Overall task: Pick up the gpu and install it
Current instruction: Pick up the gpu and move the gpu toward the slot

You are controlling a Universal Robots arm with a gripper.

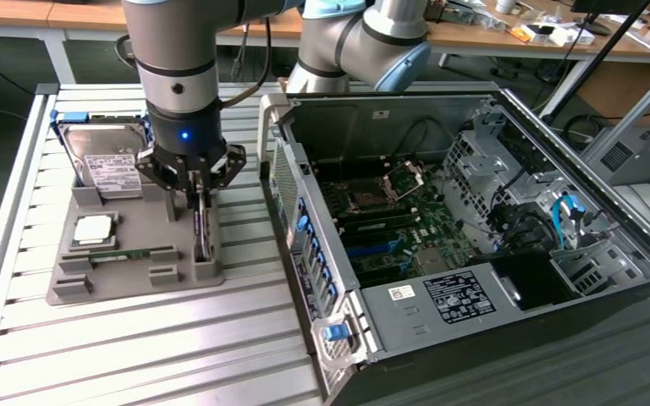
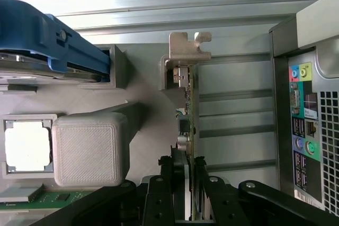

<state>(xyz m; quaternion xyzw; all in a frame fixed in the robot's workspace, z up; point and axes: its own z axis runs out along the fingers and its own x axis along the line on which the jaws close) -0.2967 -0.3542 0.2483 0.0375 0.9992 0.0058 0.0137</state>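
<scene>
Grey printed tray (image 1: 133, 283) (image 2: 143, 86) sits on the slatted metal table (image 1: 133, 359) (image 2: 238, 25), left half of the exterior frame. Open computer case (image 1: 348, 127) (image 2: 307, 104) fills the right half, side panel off, board exposed.

My gripper (image 1: 199, 211) (image 2: 189, 183) is down over the tray's right-hand edge, arm near vertical, blue light lit on the wrist. Fingers are drawn together onto the gpu (image 1: 202, 238) (image 2: 189, 104), one against each face.

The gpu stands on edge in its tray slot, upright and seated. Through the wrist camera I see it edge-on as a thin line running out from between my fingers. Its silver end bracket (image 2: 185, 51) is at the far end from me, hooked over a tray wall.

Other parts on the tray:
- hard drive (image 1: 105, 161) (image 2: 53, 41) in a blue carrier, upper left of the exterior frame, leaning in its stand;
- processor chip (image 1: 91, 230) (image 2: 26, 146) in a square pocket below the drive;
- green memory stick (image 1: 133, 253) (image 2: 47, 197) standing on its long edge, just below the chip.

Case rear ports show beside the tray in the wrist view.
</scene>
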